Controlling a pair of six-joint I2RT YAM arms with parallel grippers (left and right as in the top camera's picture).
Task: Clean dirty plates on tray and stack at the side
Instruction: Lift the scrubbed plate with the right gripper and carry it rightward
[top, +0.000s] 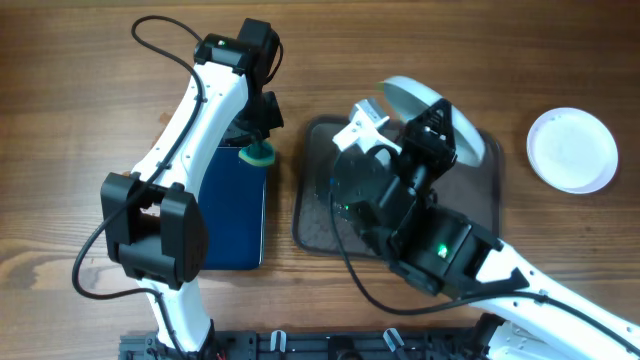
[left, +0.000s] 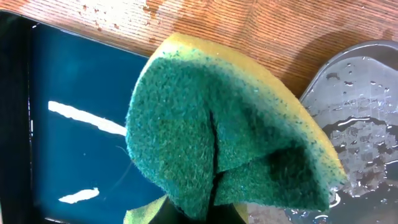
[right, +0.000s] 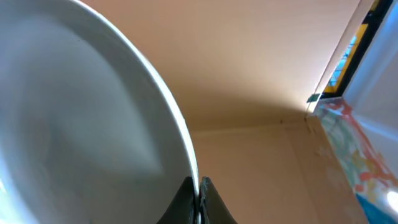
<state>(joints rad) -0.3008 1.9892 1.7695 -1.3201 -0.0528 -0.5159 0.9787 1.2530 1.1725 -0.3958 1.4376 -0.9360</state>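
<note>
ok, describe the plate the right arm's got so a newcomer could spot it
Find the large dark grey-brown tray mid-table. Over its far edge the right gripper pinches a white plate by the rim. Unlike the other plate lying flat on the table to the right, this one is lifted and tilted steeply.

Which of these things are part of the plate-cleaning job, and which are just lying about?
Part of the job: tilted round white plate pinched in the right gripper; second round white plate lying on the wooden table; large dark grey-brown rectangular tray; green-and-yellow sponge in the left gripper.
Lying about: smaller dark-blue rectangular tray, no plates on it.
</note>
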